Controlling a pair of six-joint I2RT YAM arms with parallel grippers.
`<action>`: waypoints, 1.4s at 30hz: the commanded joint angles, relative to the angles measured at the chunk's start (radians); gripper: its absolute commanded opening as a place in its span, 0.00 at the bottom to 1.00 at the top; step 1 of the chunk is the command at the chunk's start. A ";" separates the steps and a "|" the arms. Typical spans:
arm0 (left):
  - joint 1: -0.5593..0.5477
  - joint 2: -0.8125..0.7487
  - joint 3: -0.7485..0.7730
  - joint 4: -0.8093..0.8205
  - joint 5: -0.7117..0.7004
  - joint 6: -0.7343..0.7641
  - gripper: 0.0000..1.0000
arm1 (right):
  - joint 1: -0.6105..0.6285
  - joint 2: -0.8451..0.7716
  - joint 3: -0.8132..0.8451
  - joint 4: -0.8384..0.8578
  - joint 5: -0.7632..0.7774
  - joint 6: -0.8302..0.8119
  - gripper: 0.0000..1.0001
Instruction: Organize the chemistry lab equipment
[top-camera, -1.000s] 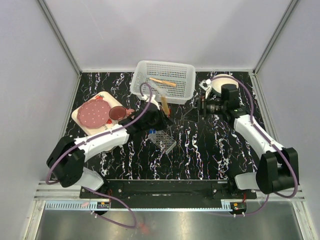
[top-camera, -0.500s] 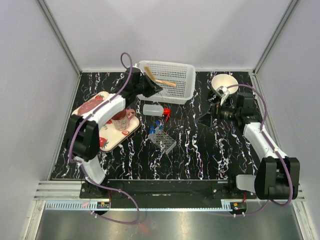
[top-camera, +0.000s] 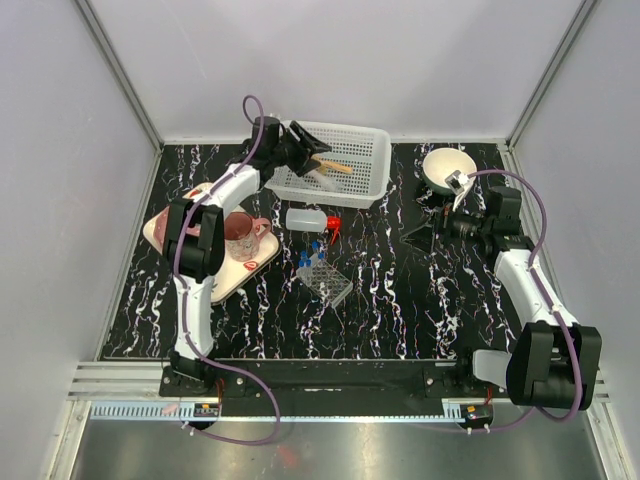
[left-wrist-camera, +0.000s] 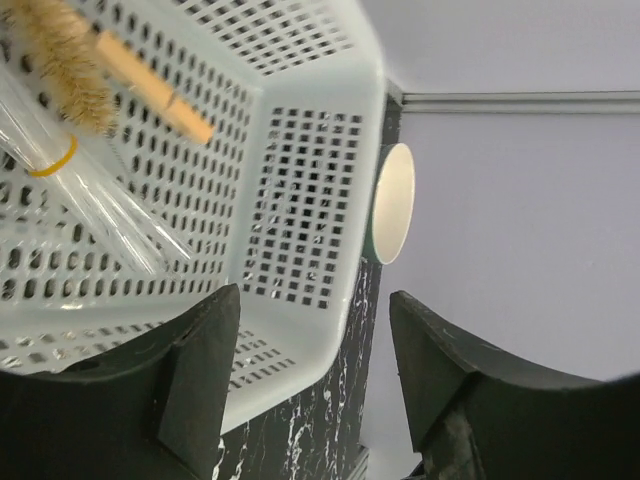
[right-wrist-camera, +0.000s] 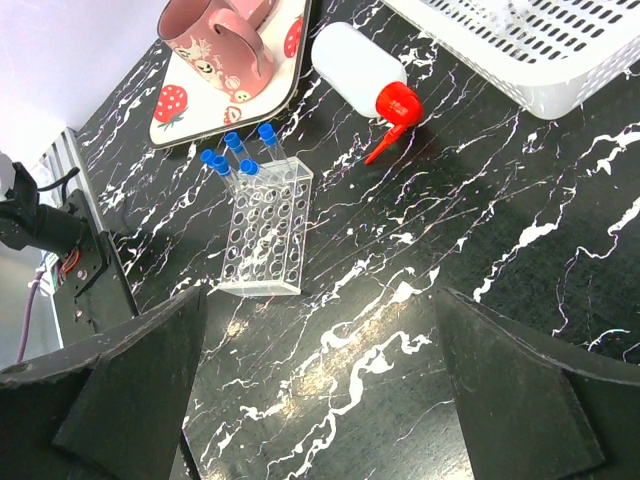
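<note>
My left gripper (top-camera: 315, 150) hangs open over the left end of the white basket (top-camera: 345, 180), nothing between its fingers (left-wrist-camera: 200, 380). Inside the basket (left-wrist-camera: 300, 200) lie a wooden-handled brush (left-wrist-camera: 150, 85) and clear pipettes (left-wrist-camera: 95, 205) with a yellow band. The red-capped bottle (top-camera: 310, 220) lies on its side in front of the basket. The tube rack (top-camera: 328, 282) holds several blue-capped test tubes (top-camera: 310, 257). My right gripper (top-camera: 418, 232) is wide open high over the table, right of the bottle (right-wrist-camera: 360, 70) and rack (right-wrist-camera: 265, 235).
A pink mug (top-camera: 240, 238) stands on the strawberry-print tray (top-camera: 250, 270) at the left, under my left arm. A white bowl (top-camera: 450, 168) sits at the back right, just behind my right arm. Grey walls close in the table's far and side edges.
My left arm swung from the table's middle up to the basket with a wooden-handled brush, then opened and let it go inside. The right gripper drew back to the right.
</note>
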 joint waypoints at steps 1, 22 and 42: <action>0.004 -0.110 0.102 -0.021 0.021 0.121 0.64 | -0.006 -0.024 0.010 0.021 -0.047 -0.028 1.00; 0.022 -0.479 -0.090 -0.389 -0.312 0.922 0.99 | -0.006 -0.009 0.018 -0.017 -0.023 -0.077 1.00; -0.159 -0.439 -0.233 -0.579 -0.243 1.701 0.92 | -0.008 0.005 0.018 -0.034 -0.010 -0.097 1.00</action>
